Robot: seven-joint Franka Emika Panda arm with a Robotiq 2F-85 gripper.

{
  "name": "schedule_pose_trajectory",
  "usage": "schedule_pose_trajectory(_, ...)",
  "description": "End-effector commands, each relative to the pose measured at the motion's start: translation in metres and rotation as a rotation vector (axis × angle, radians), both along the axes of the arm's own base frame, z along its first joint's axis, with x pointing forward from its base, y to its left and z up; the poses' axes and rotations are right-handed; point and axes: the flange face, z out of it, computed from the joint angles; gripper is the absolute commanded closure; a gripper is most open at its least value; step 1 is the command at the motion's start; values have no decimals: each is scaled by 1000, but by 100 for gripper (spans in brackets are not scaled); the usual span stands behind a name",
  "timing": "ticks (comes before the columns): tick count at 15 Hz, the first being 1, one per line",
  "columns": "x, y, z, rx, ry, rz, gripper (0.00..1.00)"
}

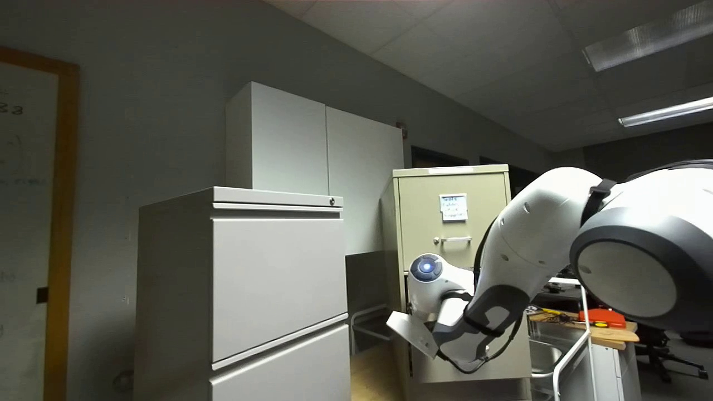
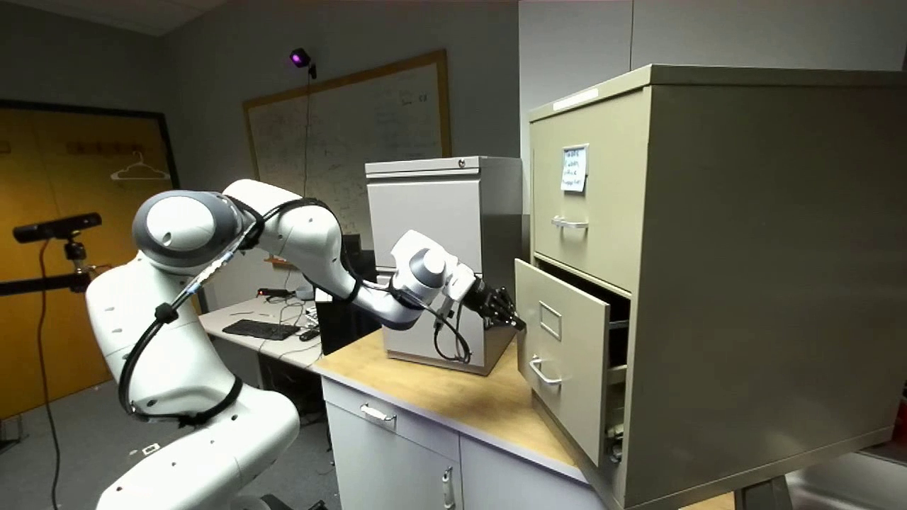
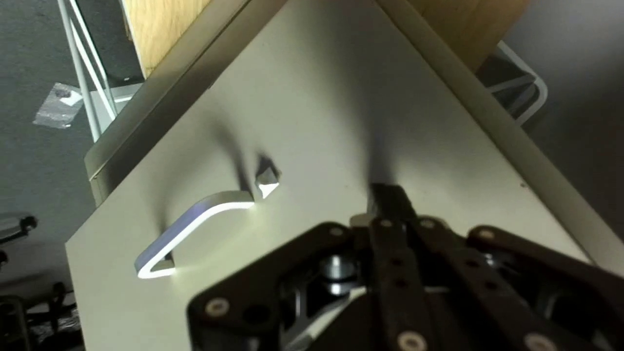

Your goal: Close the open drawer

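Observation:
The beige filing cabinet (image 2: 744,283) has its lower drawer (image 2: 581,375) standing partly open in an exterior view. A dark gap shows above and beside its front. The drawer front also shows in an exterior view (image 1: 507,365), partly behind the arm, and fills much of the wrist view (image 3: 317,122). Its silver handle (image 2: 544,374) and a small latch knob (image 3: 266,181) lie left of my fingers in the wrist view. My gripper (image 3: 390,200) is shut and empty, its fingertips together at the drawer front, touching or almost touching. The gripper (image 2: 521,324) is near the front's far edge.
A grey filing cabinet (image 2: 425,212) stands beside the arm on the wooden counter (image 2: 439,386). The beige cabinet's shut upper drawer (image 2: 602,184) bears a paper label. A white metal frame (image 1: 586,334) stands beside the beige cabinet. A cable (image 2: 464,347) hangs at the wrist.

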Motion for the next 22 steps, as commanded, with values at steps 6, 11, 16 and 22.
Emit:
schedule_pose_trajectory(6, 55, -16, 37, -108, 145, -239, 100)
schedule_pose_trajectory(11, 75, 10, 37, -189, 78, -180, 100)
schedule_pose_trajectory(16, 85, 50, 12, -266, 56, -105, 100)
schedule_pose_trajectory(22, 111, 112, -14, -377, -55, 111, 100)
